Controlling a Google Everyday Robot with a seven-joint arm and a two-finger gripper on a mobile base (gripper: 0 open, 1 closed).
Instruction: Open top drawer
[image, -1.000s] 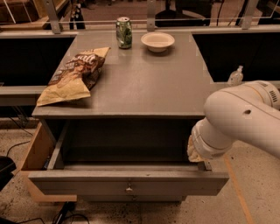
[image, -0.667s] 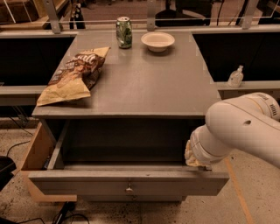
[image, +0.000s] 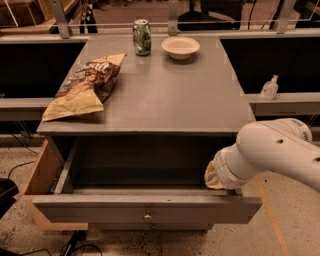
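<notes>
Before you: top drawer (image: 145, 207) stands out from under worktop (image: 165, 100), front nearest you. Your end effector (image: 214, 177) sits inside drawer at right end, just behind front. On worktop: chip bag (image: 85, 86) left, can (image: 142, 37) at back edge, bowl (image: 180, 47) just right of can. Off right of worktop, bottle (image: 269, 88) on ledge (image: 285, 103).

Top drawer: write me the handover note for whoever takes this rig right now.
Gripper: at the right end of the drawer, just behind its front panel, mostly hidden by the wrist.
Top drawer: pulled well out of the cabinet; knob free.
Chip bag, can and bowl sit on the cabinet top.
Done: the drawer looks open.
Left: probably only lifting the arm clear.
</notes>
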